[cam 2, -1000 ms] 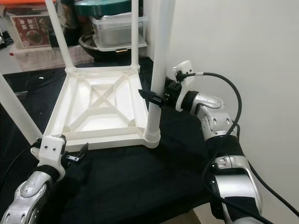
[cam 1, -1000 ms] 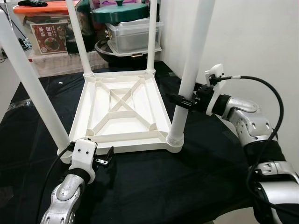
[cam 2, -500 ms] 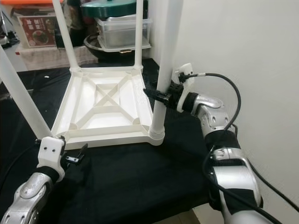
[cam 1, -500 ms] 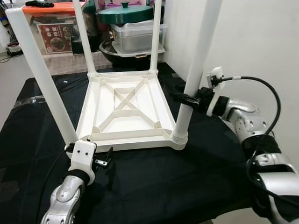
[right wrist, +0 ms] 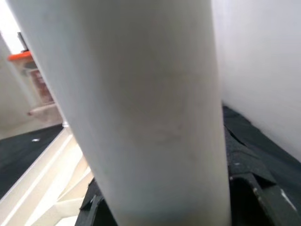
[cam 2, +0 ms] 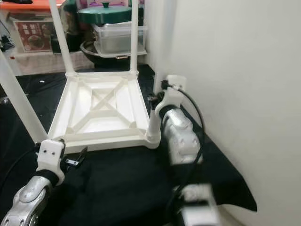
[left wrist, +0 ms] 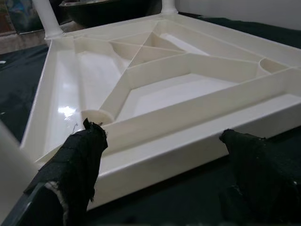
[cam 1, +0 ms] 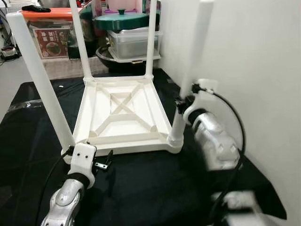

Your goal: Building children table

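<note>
Upturned white children's table, four legs up, on black cloth

White tabletop (cam 2: 101, 113) lies underside up on the black cloth (cam 2: 122, 183), four white legs standing at its corners. Right gripper (cam 2: 153, 100) sits against the near right leg (cam 2: 160, 70), low down; right arm blurred. Left gripper (cam 2: 77, 157) rests at the near edge, fingers apart. Behind: stacked clear containers (cam 2: 117, 37), green lid (cam 2: 104, 13). White wall (cam 2: 235, 84) on the right.
</note>
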Controlling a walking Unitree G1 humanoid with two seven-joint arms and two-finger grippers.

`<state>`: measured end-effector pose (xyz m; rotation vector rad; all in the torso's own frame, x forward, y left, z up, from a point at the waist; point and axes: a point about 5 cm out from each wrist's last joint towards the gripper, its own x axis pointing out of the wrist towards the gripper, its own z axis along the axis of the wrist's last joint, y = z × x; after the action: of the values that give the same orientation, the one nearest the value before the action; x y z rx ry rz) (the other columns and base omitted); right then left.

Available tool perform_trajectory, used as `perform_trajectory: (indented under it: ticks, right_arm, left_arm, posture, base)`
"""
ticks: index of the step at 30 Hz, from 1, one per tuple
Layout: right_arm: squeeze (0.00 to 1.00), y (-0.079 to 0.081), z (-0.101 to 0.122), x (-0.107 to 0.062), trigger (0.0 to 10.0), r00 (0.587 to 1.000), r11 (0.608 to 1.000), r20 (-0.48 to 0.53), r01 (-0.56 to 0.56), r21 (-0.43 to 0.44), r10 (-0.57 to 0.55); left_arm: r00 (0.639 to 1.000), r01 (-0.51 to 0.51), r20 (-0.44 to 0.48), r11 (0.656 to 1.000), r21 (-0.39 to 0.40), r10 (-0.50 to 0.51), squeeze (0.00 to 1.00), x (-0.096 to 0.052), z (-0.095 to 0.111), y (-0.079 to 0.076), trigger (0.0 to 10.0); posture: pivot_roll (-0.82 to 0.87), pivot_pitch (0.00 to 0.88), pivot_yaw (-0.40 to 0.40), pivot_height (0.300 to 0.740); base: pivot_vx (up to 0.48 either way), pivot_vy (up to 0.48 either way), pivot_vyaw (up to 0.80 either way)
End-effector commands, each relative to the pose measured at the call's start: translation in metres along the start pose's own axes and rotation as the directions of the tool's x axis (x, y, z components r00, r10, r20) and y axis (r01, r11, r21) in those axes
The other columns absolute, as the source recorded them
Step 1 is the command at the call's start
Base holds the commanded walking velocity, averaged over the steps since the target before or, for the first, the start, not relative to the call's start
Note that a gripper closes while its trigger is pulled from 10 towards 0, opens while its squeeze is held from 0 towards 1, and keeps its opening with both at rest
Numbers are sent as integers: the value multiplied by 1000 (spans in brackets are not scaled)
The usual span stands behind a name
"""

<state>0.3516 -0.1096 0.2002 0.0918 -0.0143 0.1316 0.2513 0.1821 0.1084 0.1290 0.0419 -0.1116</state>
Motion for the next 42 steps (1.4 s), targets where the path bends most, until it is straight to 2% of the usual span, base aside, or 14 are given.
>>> perform_trajectory:
  ticks: [1, 3, 4, 12, 13, 16, 17, 23, 25, 27, 37, 38, 40, 42]
  right_arm:
    - [0, 10, -43, -9, 0, 980, 995, -188, 83, 58, -71]
    - [0, 22, -41, -6, 0, 981, 995, -184, 72, 67, -59]
    - [0, 30, -37, -1, 10000, 985, 997, -173, 20, 70, -8]
    - [0, 34, -15, -1, 10000, 989, 995, -128, -64, 77, 74]
    - [1000, 26, -3, -1, 10000, 993, 995, -96, -69, 66, 75]
    - [1000, 19, 6, 0, 10000, 994, 996, -75, -71, 58, 75]
    - [0, 11, 18, 1, 10000, 996, 996, -39, -81, 44, 83]
    - [0, 10, 63, -5, 10000, 875, 881, 132, -473, 23, 466]
    - [0, 5, 61, -19, 10000, 686, 690, 79, -715, -111, 723]
    - [0, 3, 57, -24, 10000, 621, 620, 40, -773, -134, 783]
    - [0, -6, 22, -14, 10000, 527, 511, -133, -848, -142, 839]
    - [0, -7, 20, -11, 2431, 529, 513, -138, -848, -137, 837]
    - [0, -8, 20, -9, 2431, 533, 517, -139, -845, -134, 835]
    - [0, -9, 23, -8, 0, 531, 518, -124, -846, -123, 838]
  left_arm:
    - [1000, 4, -3, 1000, 7, -4, 0, 2, 0, -1, 10000]
    - [1000, 3, 1, 1000, 11, -3, 0, 4, 2, 1, 10000]
    - [1000, 2, 4, 1000, 13, -2, 0, 6, 3, 1, 10000]
    - [1000, 5, 4, 1000, 7, -6, 0, 7, 1, -2, 10000]
    - [1000, 11, 4, 1000, 5, -11, 0, 8, 1, -5, 10000]
    - [1000, 15, 3, 1000, 4, -15, 0, 8, 1, -6, 10000]
    - [1000, 18, 3, 1000, 5, -18, 0, 9, 1, -6, 10000]
    - [1000, 25, 6, 1000, 14, -25, 0, 11, 3, -3, 10000]
    - [999, 32, 6, 999, 15, -32, 0, 13, 2, -4, 10000]
    - [999, 34, 5, 999, 15, -34, 0, 13, 2, -5, 10000]
    - [999, 34, 2, 999, 17, -34, 0, 10, 1, -5, 10000]
    - [1000, 32, 1, 999, 18, -32, 0, 10, 1, -5, 10000]
    - [1000, 30, 1, 999, 19, -30, 0, 9, 1, -4, 10000]
    - [1000, 28, 1, 999, 20, -28, 0, 9, 1, -4, 10000]
  posture:
    - [109, 0, -25, 740]
    - [98, 0, -25, 740]
    - [93, 0, -28, 740]
    - [87, 0, -27, 740]
    - [78, 0, -22, 740]
    - [78, 0, -22, 740]
    - [71, 0, -14, 740]
    - [62, 0, -7, 740]
    - [64, 0, -10, 740]
    - [64, 0, -10, 740]
    - [94, 0, -30, 740]
    - [100, 0, -33, 740]
    - [100, 0, -33, 740]
    - [99, 0, -33, 740]
  base:
    - [0, 0, 0]
    - [0, 0, 0]
    - [0, 0, 0]
    - [0, 0, 0]
    - [0, 0, 0]
    - [0, 0, 0]
    - [0, 0, 0]
    - [0, 0, 0]
    - [0, 0, 0]
    - [0, 0, 0]
    - [0, 0, 0]
    - [0, 0, 0]
    - [0, 0, 0]
    - [0, 0, 0]
